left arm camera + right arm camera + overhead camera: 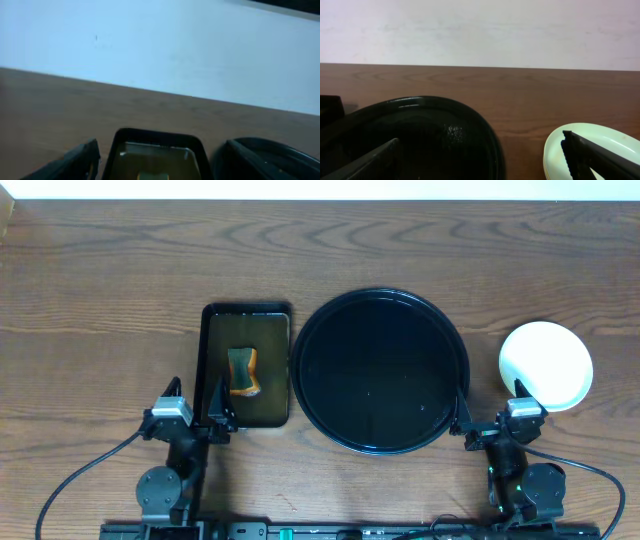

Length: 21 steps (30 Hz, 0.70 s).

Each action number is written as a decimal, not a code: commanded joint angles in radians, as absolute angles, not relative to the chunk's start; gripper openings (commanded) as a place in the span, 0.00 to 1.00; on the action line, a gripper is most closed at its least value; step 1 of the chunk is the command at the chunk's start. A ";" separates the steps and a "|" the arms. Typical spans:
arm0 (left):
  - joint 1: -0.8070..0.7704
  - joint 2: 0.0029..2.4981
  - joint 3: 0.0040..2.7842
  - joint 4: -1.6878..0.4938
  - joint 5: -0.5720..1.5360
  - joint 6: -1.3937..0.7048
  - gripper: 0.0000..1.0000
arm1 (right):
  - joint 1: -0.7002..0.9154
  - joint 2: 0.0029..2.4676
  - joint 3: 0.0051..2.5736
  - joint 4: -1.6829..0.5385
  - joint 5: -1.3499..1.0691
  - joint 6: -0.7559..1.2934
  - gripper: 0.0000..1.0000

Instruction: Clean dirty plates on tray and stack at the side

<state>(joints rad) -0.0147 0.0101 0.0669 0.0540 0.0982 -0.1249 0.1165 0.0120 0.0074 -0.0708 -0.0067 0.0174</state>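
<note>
Overhead: the tray [380, 370] is sitting empty at centre. The plates [545, 365] are resting stacked on the table just right of it, though their count is not showing. A sponge [243, 372] is lying in the rectangular tray [215, 370] at left.

Left wrist: the left gripper [161, 150] is hanging with jaws wide, holding nothing.

Right wrist: the right gripper [481, 140] is gaping likewise, empty.

Progress: the task is looking finished, with nothing apparently remaining.

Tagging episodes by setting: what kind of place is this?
Probably a robot lab bench, not a real kitchen: a bare wood-grain table against a plain white wall, with only staged props: a round black tray, a sponge in a small rectangular tray, and plates.
</note>
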 commanded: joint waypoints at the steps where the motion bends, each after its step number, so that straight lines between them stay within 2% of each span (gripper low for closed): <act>1: -0.010 0.001 0.013 0.120 0.126 -0.018 0.79 | 0.126 0.005 0.006 -0.075 -0.001 0.010 0.99; 7: -0.010 0.001 0.004 -0.061 0.149 -0.004 0.79 | 0.126 0.006 0.006 -0.075 -0.001 0.010 0.99; 21: -0.010 0.004 0.004 -0.057 0.149 -0.004 0.79 | 0.126 0.006 0.006 -0.075 -0.001 0.010 0.99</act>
